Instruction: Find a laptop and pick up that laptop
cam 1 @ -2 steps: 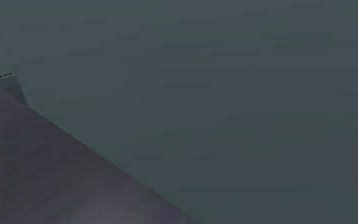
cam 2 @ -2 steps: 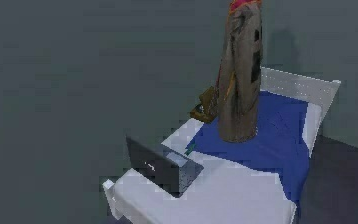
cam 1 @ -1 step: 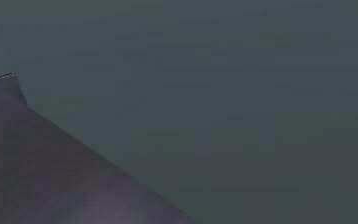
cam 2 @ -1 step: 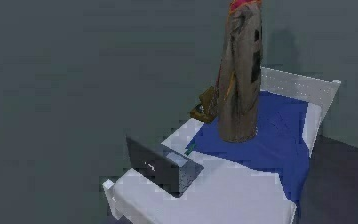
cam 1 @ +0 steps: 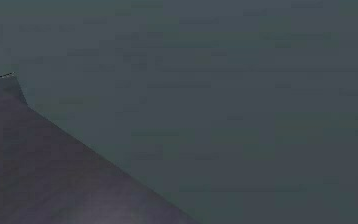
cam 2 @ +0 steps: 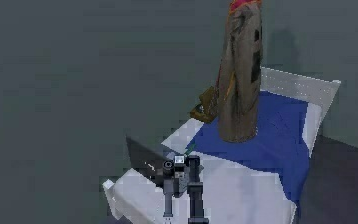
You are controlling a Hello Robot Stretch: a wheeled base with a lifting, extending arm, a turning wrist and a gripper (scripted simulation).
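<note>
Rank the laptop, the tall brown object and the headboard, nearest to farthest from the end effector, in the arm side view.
1. laptop, just left of the end effector.
2. tall brown object, upright on the blue blanket.
3. headboard, at the upper right.

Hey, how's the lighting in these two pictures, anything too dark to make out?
Forward view: dim and even, grey wall above darker floor, no glare. Arm side view: also dim; the white bed is brightest, the laptop near the gripper almost black.
</note>
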